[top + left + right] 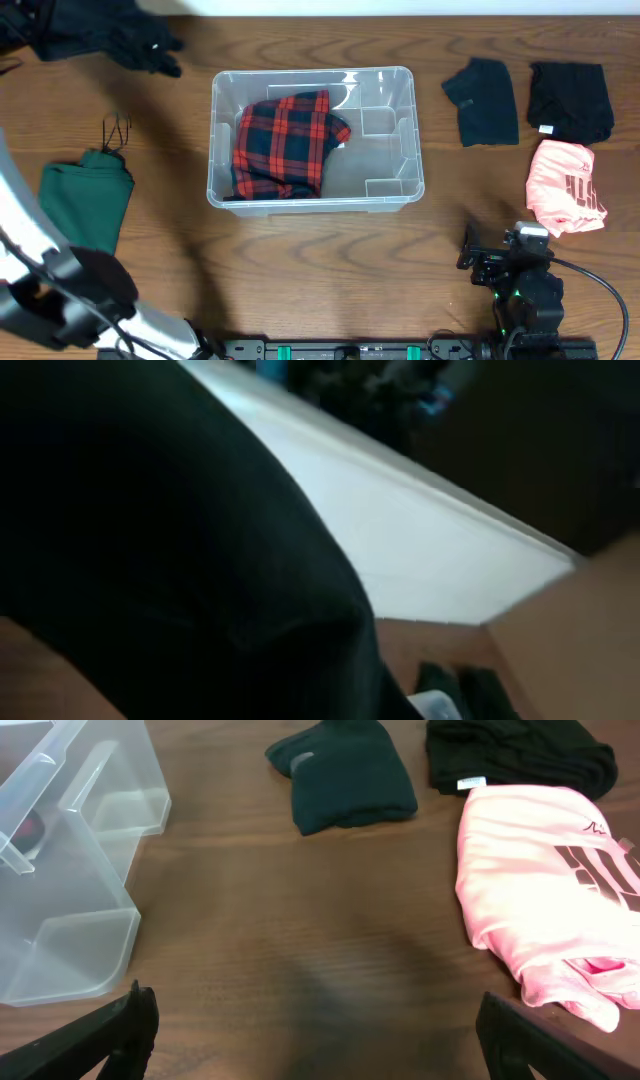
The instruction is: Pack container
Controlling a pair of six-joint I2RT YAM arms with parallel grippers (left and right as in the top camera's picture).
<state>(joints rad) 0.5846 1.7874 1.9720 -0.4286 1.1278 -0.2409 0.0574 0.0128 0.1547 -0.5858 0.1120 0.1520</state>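
Black cloth (150,560), pinched by the left gripper (155,50) far left, should next drop into the container (400,150); right gripper (315,1040) spread.

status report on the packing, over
Left gripper shut on dark cloth, far left. Right gripper open near pink shirt. Container holds one plaid garment. Nothing above its opening.

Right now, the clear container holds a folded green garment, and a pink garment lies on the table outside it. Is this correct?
Not quite. The overhead view shows that the container holds a red and black plaid garment, not a green one; the green garment lies on the table. The pink garment does lie outside it.
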